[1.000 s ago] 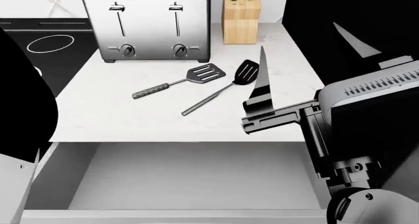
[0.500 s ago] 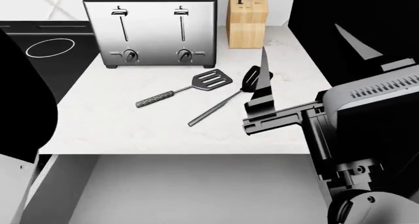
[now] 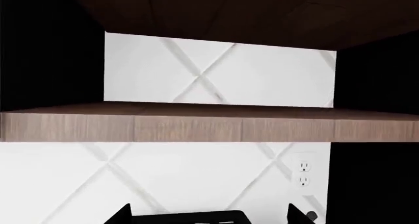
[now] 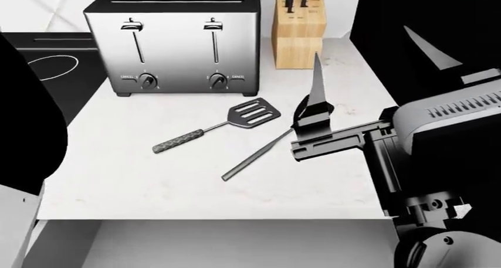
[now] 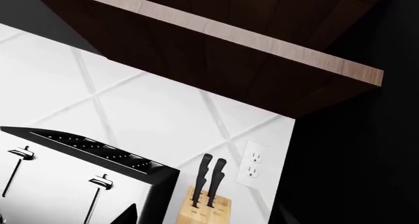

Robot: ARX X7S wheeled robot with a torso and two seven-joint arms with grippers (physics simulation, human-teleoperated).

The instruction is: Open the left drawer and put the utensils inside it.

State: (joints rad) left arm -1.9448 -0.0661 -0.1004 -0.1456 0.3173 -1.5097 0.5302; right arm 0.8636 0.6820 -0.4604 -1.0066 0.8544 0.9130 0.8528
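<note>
Both utensils are seen lying flat on the white tabletop (image 4: 117,186) in front of the toaster (image 4: 173,42): the grey slotted spatula (image 4: 215,127) with its knurled handle angled toward the near left, and the black slotted spatula (image 4: 262,151), whose thin steel handle runs toward the near edge while its head is largely covered by the right end effector (image 4: 315,107). The left drawer (image 4: 211,244) is shown pulled out below the tabletop edge, with only a strip of its plain grey inside visible at the bottom of the head view. Both spatulas are judged light, stiff and thin, so they are best pinched across the handle near mid-length; the knurled handle should offer good friction, whereas the smooth steel one is likely slippery and apt to pivot (a grip closer to the head might steady it). Two tall fingers of the right end effector are seen, standing apart, but contact with the black head cannot be confirmed. The left end effector shows its two fingertips, apart; its wrist camera takes in a wooden shelf (image 3: 196,126), tiled wall and the top of the toaster. The knife block (image 4: 297,27) stands apart, behind.
</note>
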